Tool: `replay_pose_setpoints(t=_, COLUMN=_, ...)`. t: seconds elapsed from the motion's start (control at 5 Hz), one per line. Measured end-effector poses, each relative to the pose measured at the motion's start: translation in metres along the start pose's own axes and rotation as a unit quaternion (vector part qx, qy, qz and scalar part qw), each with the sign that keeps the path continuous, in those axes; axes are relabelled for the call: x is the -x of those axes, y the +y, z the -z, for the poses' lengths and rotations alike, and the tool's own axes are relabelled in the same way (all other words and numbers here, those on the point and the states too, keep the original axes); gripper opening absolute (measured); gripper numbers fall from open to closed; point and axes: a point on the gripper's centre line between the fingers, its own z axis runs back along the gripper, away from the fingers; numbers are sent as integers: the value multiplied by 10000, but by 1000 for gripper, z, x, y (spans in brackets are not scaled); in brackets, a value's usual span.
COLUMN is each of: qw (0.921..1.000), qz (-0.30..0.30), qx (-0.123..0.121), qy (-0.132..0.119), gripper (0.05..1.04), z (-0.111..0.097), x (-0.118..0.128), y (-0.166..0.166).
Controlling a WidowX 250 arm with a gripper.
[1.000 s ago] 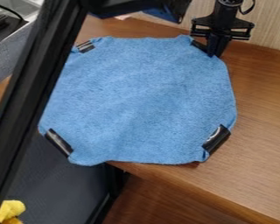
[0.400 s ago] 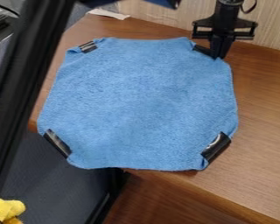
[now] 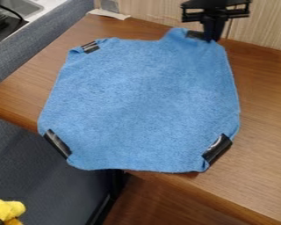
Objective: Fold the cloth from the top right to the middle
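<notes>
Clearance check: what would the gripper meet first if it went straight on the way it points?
Pointing down, the gripper seems to have the blue cloth by its top right corner, so the wooden table beneath likely comes first; gap unclear.

The black two-finger gripper (image 3: 211,39) has gone higher in the view and a little to the left. The top right corner of the blue fabric cloth (image 3: 137,101) has risen together with it, so this corner now stands above the rest of the top edge. The small black strip (image 3: 196,34) at this corner has also moved up. The long black bar has moved away from the left side, and more of the brown wooden surface (image 3: 25,92) is uncovered there.
</notes>
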Motion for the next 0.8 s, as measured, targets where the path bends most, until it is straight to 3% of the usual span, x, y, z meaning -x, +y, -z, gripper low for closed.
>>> replay_pose_setpoints(t=0.4, qw=9997, qz=48, qx=113, qy=-190, gripper=54, z=-32, x=33, y=34)
replay_pose_setpoints(t=0.6, qw=9996, qz=178, qx=95, qy=-217, gripper=54, z=-36, x=50, y=47)
replay_pose_setpoints(t=0.8, qw=9993, qz=298, qx=-87, qy=-216, gripper=54, z=-36, x=65, y=68)
